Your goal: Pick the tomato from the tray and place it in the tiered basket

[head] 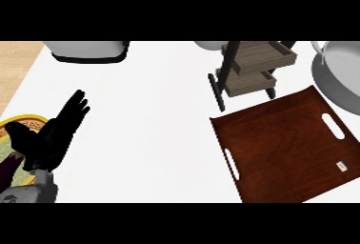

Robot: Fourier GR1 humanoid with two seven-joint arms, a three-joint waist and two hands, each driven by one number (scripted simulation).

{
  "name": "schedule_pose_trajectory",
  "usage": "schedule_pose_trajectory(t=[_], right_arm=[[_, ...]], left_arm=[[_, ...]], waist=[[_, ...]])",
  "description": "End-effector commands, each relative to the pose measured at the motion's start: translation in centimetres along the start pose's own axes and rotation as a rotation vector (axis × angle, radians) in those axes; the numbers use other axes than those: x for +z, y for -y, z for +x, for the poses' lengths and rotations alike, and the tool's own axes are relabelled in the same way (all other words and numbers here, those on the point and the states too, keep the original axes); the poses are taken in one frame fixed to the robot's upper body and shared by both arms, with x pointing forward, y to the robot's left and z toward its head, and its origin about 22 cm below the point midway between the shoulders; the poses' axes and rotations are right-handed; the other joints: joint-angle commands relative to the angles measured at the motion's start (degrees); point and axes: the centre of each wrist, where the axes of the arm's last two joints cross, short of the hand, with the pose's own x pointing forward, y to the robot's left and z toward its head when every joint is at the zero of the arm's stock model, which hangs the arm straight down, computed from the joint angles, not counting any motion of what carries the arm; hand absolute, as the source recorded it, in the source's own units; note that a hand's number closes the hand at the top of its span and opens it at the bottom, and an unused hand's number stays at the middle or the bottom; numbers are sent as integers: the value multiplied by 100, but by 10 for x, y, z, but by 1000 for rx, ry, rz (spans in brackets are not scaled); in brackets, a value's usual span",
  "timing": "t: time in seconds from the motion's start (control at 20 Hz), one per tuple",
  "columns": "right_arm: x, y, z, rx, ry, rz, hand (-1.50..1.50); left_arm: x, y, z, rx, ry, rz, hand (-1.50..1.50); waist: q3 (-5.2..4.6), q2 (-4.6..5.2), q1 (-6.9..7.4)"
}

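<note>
A dark brown wooden tray (288, 152) with two handle slots lies on the white counter at the lower right, its surface bare. No tomato shows anywhere in the head view. Just beyond the tray's far left corner stands the tiered basket (255, 66), two wooden bins on a black frame. My left hand (45, 143) is at the far left, well away from the tray, fingers straight and pointing up, holding nothing. My right hand is out of view.
A grey pan (342, 78) sits at the right edge behind the tray. A grey appliance (88, 50) stands at the back left. A patterned yellow-rimmed plate (21, 125) lies under my left hand. The counter's left edge meets wooden flooring (17, 62).
</note>
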Motion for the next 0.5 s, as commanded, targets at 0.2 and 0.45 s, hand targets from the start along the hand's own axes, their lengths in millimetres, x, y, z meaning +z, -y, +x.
schedule_pose_trajectory(t=[0.2,0.45], right_arm=[[25,105,5,6,30,-63,-150],[37,136,18,36,38,-53,-150]], left_arm=[[-1,10,5,14,20,-15,0],[-10,4,7,-5,3,-28,0]], waist=[[15,61,127],[19,97,180]])
